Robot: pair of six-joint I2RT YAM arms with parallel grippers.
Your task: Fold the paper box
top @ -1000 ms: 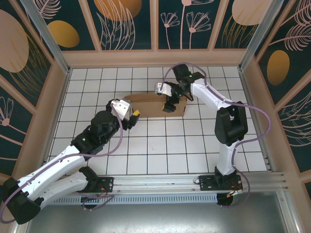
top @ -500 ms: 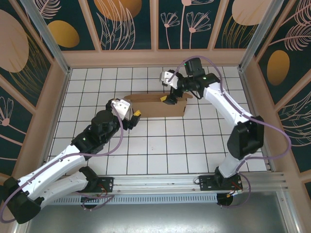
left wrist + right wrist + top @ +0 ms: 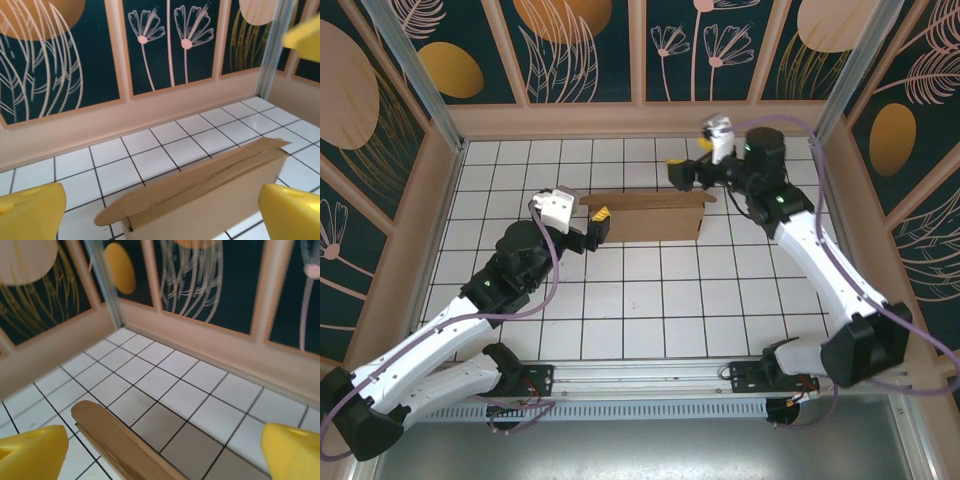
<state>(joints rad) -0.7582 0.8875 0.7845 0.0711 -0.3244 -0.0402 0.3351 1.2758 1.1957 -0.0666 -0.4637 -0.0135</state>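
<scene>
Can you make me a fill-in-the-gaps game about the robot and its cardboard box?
1. The paper box lying on the table is ____ in colour.
2. The table's square tiles are ____.
3. The left hand and the right hand are both wide ____, gripping nothing.
4. The left hand's fingertips are coloured ____.

Missing words: brown, white, open, yellow.

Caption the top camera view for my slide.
Open left gripper and open right gripper near opposite ends of the paper box on the tiled table.
</scene>
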